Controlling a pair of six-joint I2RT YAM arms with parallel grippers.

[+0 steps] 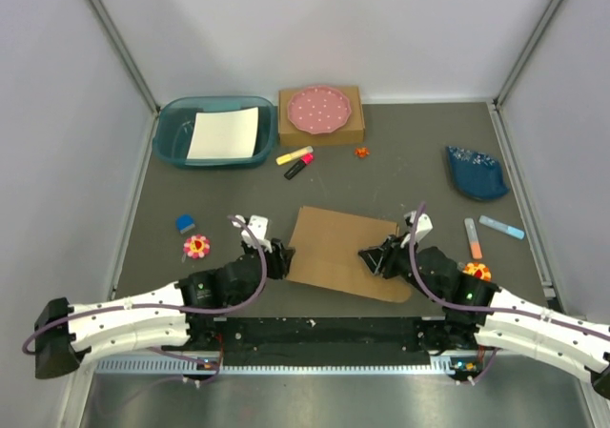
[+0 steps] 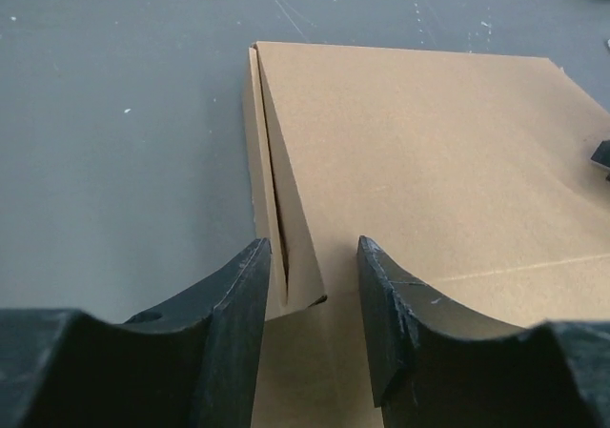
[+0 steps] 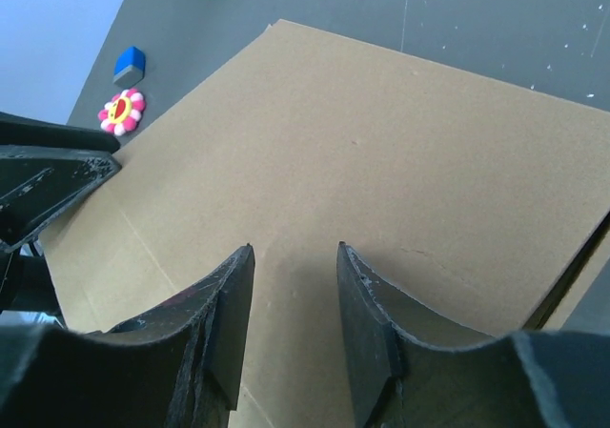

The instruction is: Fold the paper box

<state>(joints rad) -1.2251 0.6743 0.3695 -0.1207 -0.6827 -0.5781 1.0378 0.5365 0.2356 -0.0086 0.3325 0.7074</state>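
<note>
Centrally, paper box (image 1: 338, 247); left gripper (image 1: 279, 258), right gripper (image 1: 370, 259) at opposite edges.

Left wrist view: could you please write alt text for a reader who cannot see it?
The left gripper stands open, one black finger on each side of the near corner of a partly raised side flap of the brown cardboard paper box. The box lies on a grey table.

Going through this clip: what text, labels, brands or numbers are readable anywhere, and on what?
No text can be read in any view.
Paper box: plain brown, no print.
Sheet in the bin: blank white.
Small box: no visible print.
Markers: any label is too small to read.
</note>
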